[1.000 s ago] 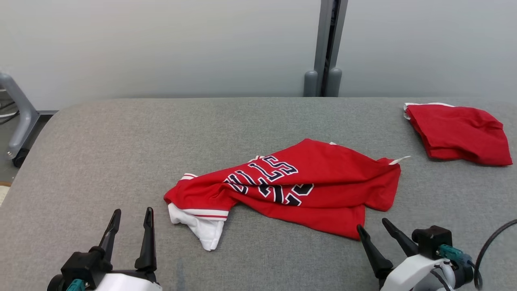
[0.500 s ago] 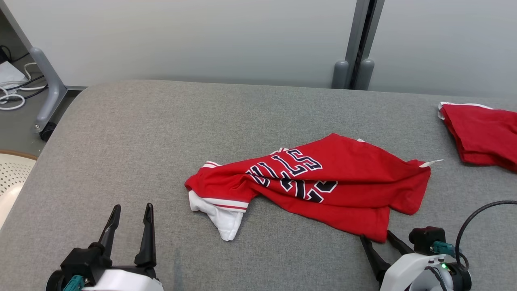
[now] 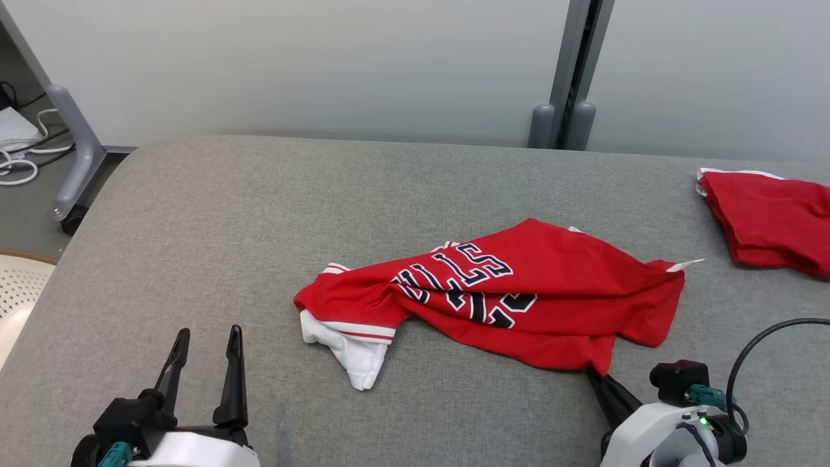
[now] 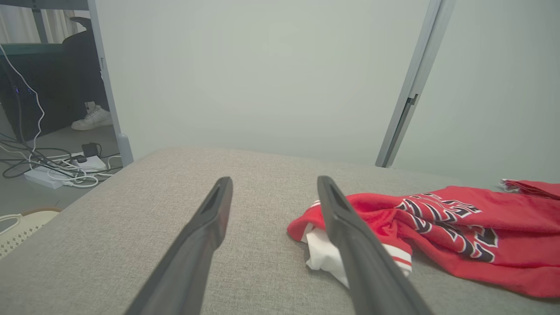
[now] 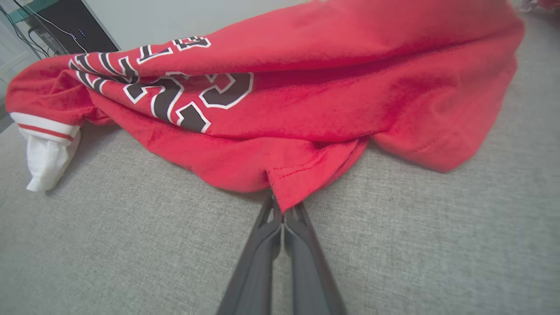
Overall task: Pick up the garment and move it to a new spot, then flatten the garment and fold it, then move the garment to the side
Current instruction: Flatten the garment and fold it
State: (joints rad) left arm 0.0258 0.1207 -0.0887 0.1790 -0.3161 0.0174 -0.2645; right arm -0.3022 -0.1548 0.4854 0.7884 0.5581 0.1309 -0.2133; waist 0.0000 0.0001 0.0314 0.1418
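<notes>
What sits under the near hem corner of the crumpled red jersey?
The right gripper, shut on the jersey hem; its fingertips are hidden by the cloth. Grey padded table lies below.

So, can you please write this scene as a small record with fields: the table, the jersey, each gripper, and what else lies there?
surface: grey padded table
garment: red jersey, crumpled, dark lettering on top, a white part sticking out at its left end
left gripper: fingers apart, holding nothing, short of the jersey
right gripper: fingers shut on the near hem corner of the jersey
other item: folded red cloth, far right, apart from the jersey
task stage: corner gripped; jersey not yet flattened or folded
</notes>
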